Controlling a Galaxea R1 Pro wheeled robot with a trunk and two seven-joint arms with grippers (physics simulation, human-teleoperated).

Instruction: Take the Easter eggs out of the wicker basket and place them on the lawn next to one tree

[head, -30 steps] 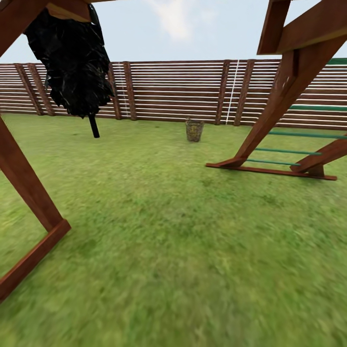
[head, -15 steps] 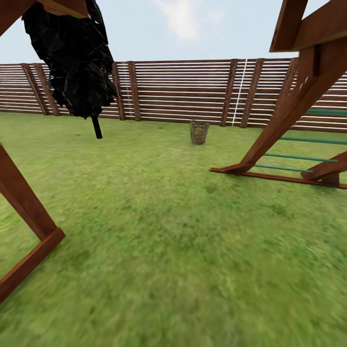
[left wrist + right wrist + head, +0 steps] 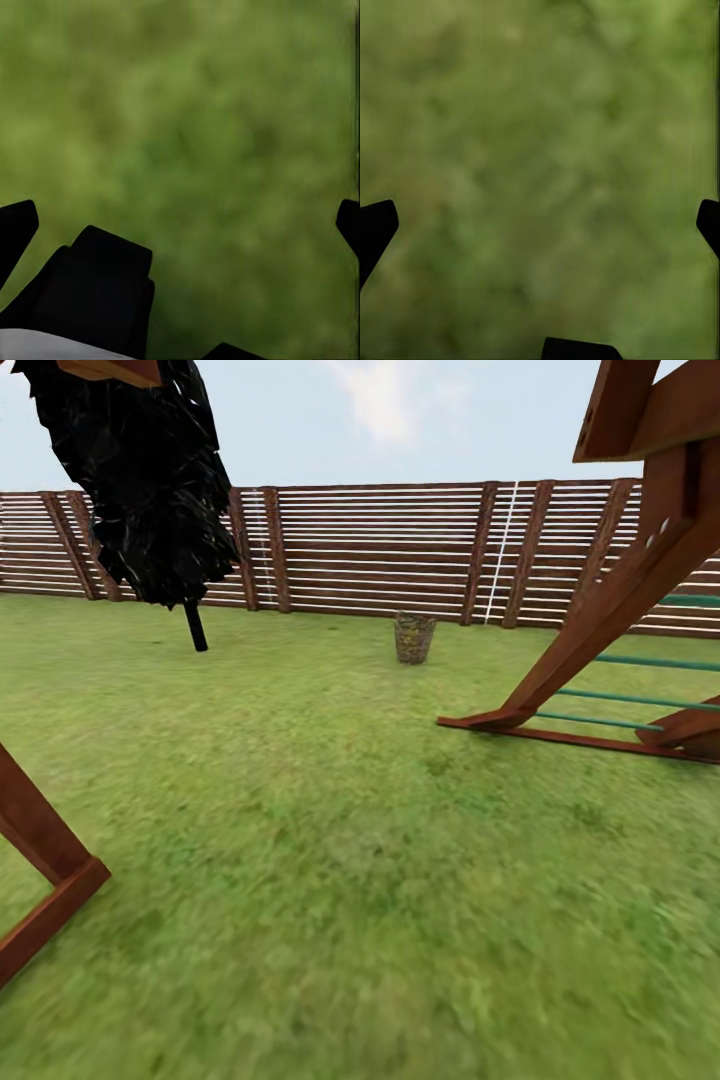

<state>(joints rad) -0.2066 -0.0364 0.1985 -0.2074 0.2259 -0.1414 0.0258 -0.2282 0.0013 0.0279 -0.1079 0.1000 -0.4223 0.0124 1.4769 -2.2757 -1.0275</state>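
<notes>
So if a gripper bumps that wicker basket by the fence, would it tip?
Possibly. The wicker basket stands upright, taller than wide, on uneven lawn, so a high push could topple it. Woven twigs suggest it is light and fairly stiff, so it may slide instead.

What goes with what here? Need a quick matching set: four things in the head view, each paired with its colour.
Things:
1. wicker basket
2. fence
3. lawn
4. ladder rungs

Colours:
A. mottled green and yellowish
B. teal green
C. brown-tan
D. reddish-brown

Pairs: 1-C, 2-D, 3-A, 4-B
</notes>
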